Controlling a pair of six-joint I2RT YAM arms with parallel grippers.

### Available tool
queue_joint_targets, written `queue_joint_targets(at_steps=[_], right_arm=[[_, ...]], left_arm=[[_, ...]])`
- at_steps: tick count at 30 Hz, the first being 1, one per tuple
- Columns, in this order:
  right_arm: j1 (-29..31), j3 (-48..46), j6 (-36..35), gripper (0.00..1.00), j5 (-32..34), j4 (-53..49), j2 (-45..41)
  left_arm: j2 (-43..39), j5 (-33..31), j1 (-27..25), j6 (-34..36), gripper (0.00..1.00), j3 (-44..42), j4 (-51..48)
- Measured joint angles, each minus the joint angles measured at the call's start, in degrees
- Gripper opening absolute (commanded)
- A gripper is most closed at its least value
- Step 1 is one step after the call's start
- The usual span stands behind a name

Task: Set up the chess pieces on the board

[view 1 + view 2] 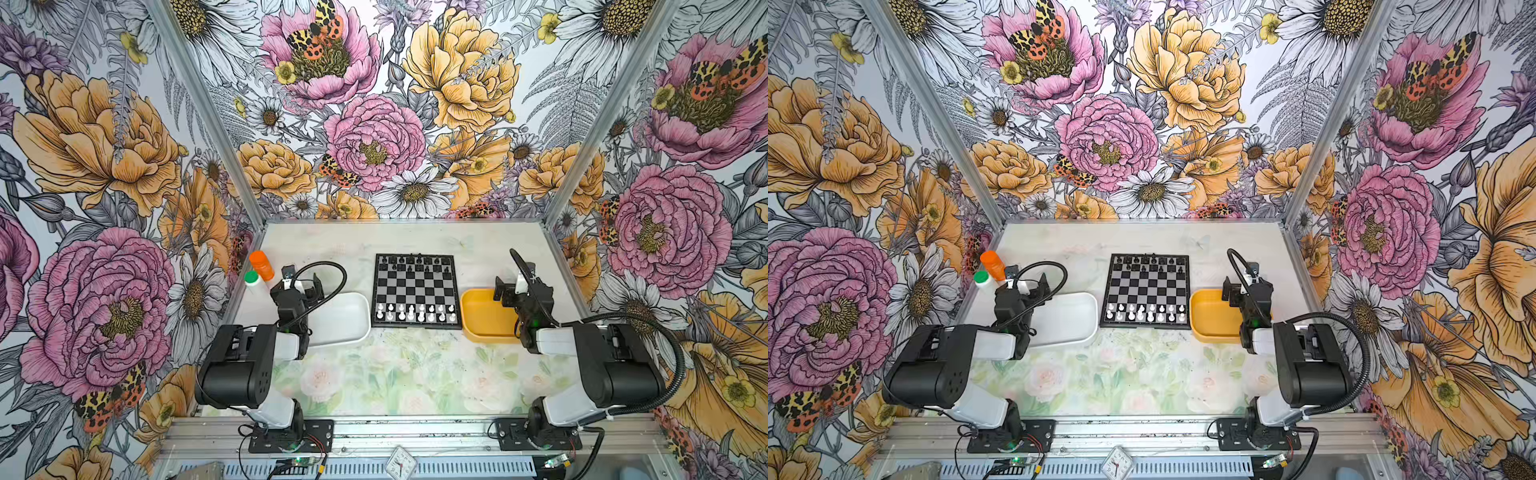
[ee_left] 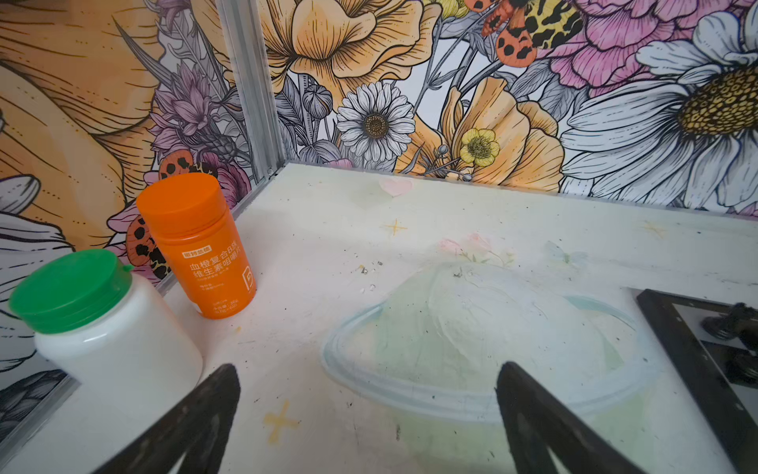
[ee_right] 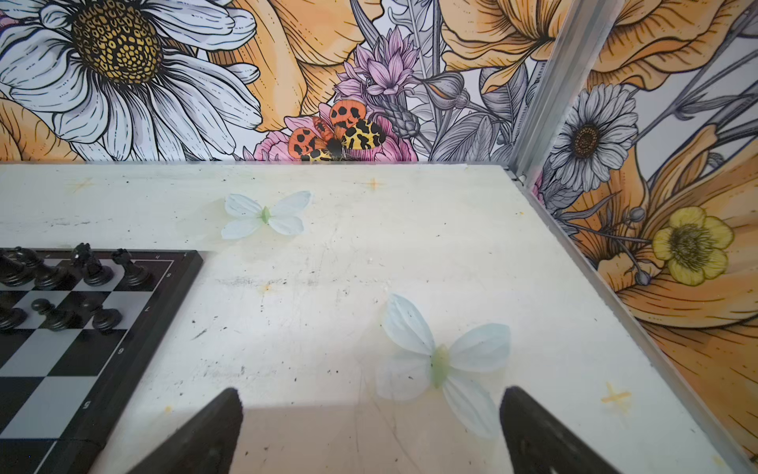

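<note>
The chess pieces were all on the board [image 1: 415,291], as far as I could see. The white pieces [image 1: 415,313] filled its two near rows and the black pieces [image 1: 411,261] stood in its two far rows. The second black row seemed to have gaps. They were too tiny for me to count them surely.

There was one board, square, lying flat in the middle of the table [image 1: 415,374]. Two trays flanked it, a white tray [image 1: 345,320] just beside its left edge and a yellow tray [image 1: 484,316] just beside its right. I saw nothing lying in either. Two bottles stood against the left wall, an orange bottle [image 1: 262,264] and a white bottle [image 1: 252,279] with a green cap, close together. A small clock [image 1: 400,463] sat at the front rail.

The tabletop was pale and scuffed, printed with faint flowers and butterflies. Three walls of bold flowered paper in pink, orange and white closed it in, with metal posts at the corners.

There were two arms. The left gripper [image 2: 369,369] hung over the far end of the white tray, left of the board, its fingers wide apart and holding nothing. The right gripper [image 3: 369,394] hung above the yellow tray, right of the board, its fingers likewise spread and empty. Neither touched a piece.
</note>
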Motion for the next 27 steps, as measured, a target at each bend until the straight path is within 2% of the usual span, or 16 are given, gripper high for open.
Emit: queue_joint_targets(at_steps=[27], right_arm=[[0.00, 0.00, 0.02, 1.00, -0.02, 0.00, 0.00]], left_arm=[[0.00, 1.64, 0.07, 0.46, 0.99, 0.04, -0.11]])
